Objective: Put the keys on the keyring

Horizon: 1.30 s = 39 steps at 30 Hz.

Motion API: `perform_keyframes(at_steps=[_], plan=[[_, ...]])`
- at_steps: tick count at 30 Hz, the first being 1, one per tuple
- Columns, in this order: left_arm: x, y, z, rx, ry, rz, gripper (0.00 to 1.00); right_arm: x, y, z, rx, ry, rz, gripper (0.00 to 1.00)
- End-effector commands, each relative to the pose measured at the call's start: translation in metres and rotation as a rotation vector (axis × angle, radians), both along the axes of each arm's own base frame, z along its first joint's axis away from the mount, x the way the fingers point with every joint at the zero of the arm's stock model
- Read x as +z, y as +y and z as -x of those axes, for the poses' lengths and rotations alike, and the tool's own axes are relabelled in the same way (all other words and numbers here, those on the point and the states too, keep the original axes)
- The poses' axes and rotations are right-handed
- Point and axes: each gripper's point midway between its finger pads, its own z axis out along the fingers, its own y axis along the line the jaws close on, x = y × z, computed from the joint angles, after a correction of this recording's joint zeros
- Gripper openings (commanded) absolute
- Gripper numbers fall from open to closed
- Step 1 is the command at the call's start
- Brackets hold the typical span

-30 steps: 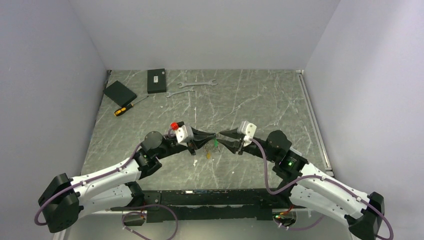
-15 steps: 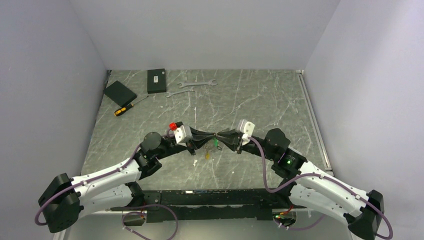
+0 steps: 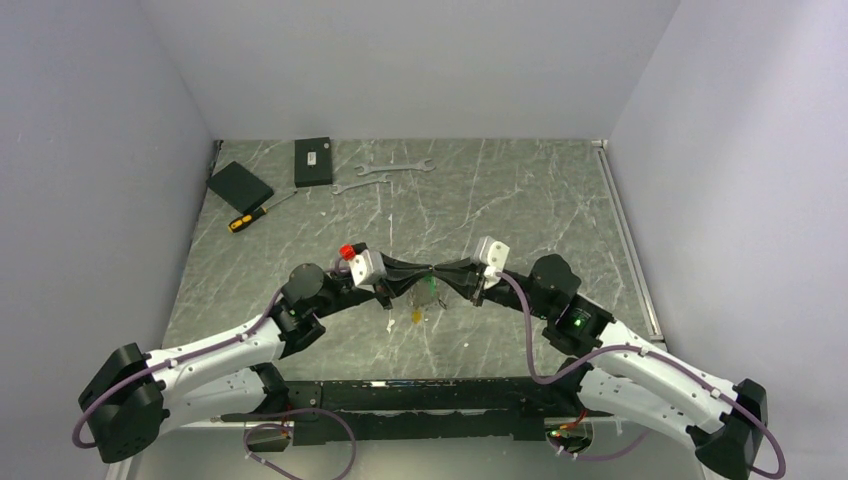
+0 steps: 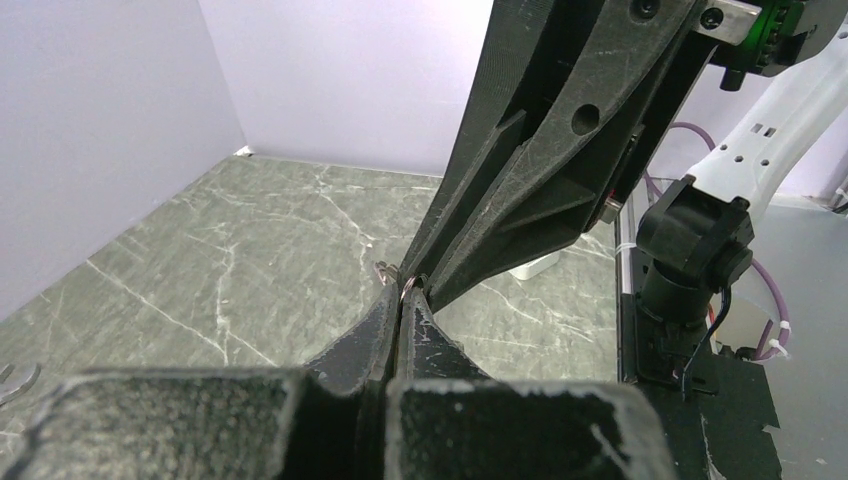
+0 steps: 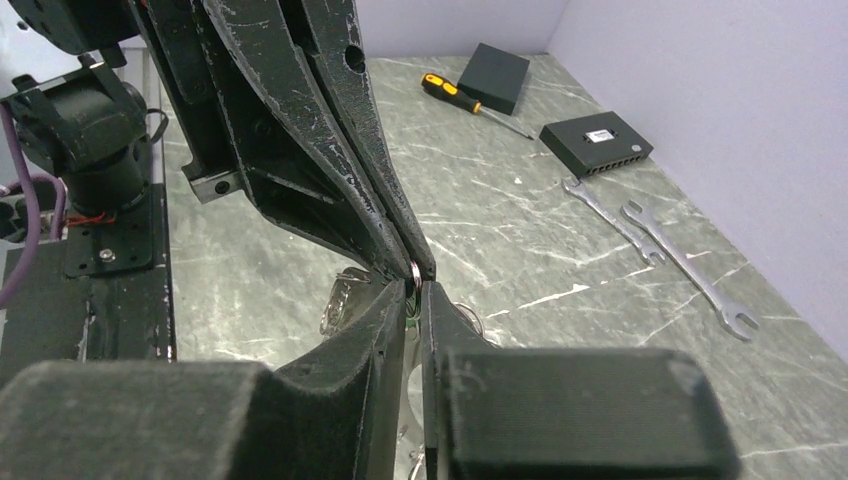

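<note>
My left gripper (image 3: 427,272) (image 4: 405,291) holds a thin metal keyring (image 4: 408,286) (image 5: 414,270) above the table's middle, jaws shut on it. My right gripper (image 3: 441,272) (image 5: 413,291) meets it tip to tip, its fingers (image 4: 520,170) coming in from the opposite side. Its jaws stand a narrow slit apart with the ring's edge at the slit's mouth; whether they grip anything is unclear. The keys (image 5: 338,300) hang silvery just under the tips, and their green tag (image 3: 428,286) shows below the meeting point.
A yellow tag (image 3: 416,317) hangs with the keys below the grippers. Two wrenches (image 3: 398,168) (image 5: 690,268), two black boxes (image 3: 313,161) (image 3: 239,184) and a screwdriver (image 3: 255,213) lie at the back left. A rail (image 3: 628,240) runs along the table's right edge.
My right gripper has stayed at the left gripper's tips, and its jaws have narrowed. The left gripper stays shut on the keyring in the same place.
</note>
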Motion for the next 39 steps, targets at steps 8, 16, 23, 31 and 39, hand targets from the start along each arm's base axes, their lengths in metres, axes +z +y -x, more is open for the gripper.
perform_keyframes(at_steps=[8, 16, 23, 31, 39], plan=[[0.032, 0.004, 0.005, -0.01, -0.068, 0.101, 0.0, 0.028, 0.009, 0.012, 0.086, -0.051, -0.035, 0.0], [0.021, 0.015, 0.002, 0.047, -0.114, -0.014, 0.07, 0.033, 0.003, 0.004, 0.037, -0.041, 0.029, 0.0], [0.02, 0.036, -0.002, 0.132, -0.159, -0.103, 0.5, 0.03, 0.008, -0.018, -0.062, 0.138, 0.153, 0.0], [0.005, 0.053, 0.011, 0.115, -0.147, -0.244, 0.46, 0.011, 0.015, -0.037, -0.177, 0.412, 0.319, 0.0], [-0.027, 0.036, 0.012, 0.06, -0.035, -0.223, 0.45, -0.016, 0.021, -0.063, -0.377, 0.654, 0.405, 0.0]])
